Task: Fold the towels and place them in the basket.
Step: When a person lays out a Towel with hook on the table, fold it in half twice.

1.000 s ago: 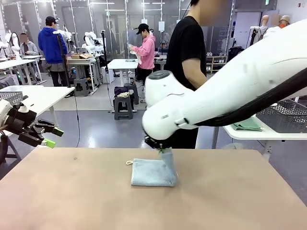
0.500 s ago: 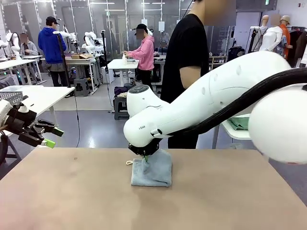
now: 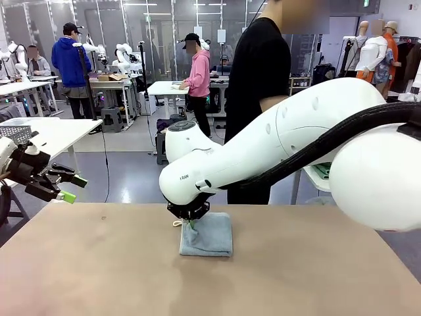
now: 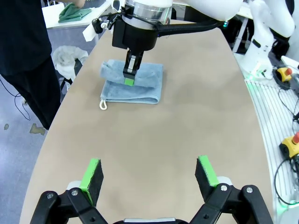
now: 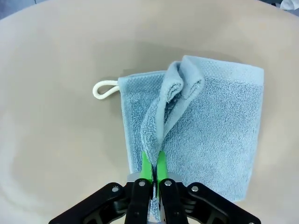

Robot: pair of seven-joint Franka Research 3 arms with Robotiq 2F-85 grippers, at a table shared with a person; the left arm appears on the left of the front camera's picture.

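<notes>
One light blue-grey towel (image 3: 212,238) lies folded on the brown table (image 3: 99,276), its white loop (image 3: 176,224) at the far left corner. My right gripper (image 3: 191,224) reaches across the middle, pointing down at the towel's left edge. In the right wrist view the right gripper (image 5: 154,168) is shut on a raised fold of the towel (image 5: 219,126). The left wrist view shows the right gripper (image 4: 129,77) on the towel (image 4: 135,84) from farther off. My left gripper (image 3: 62,187) hovers open at the table's left edge, and the left gripper (image 4: 149,172) holds nothing. The basket is on the white table at far left.
A person in black (image 3: 260,72) stands at the far side, right behind the towel. A green cloth (image 4: 70,11) lies on a white side table beyond the far edge. A grey mesh bin (image 3: 14,133) sits on a white table at far left.
My right arm swung left, carrying the towel's right edge over onto its left side, so the towel now lies narrower. The left arm has not moved.
</notes>
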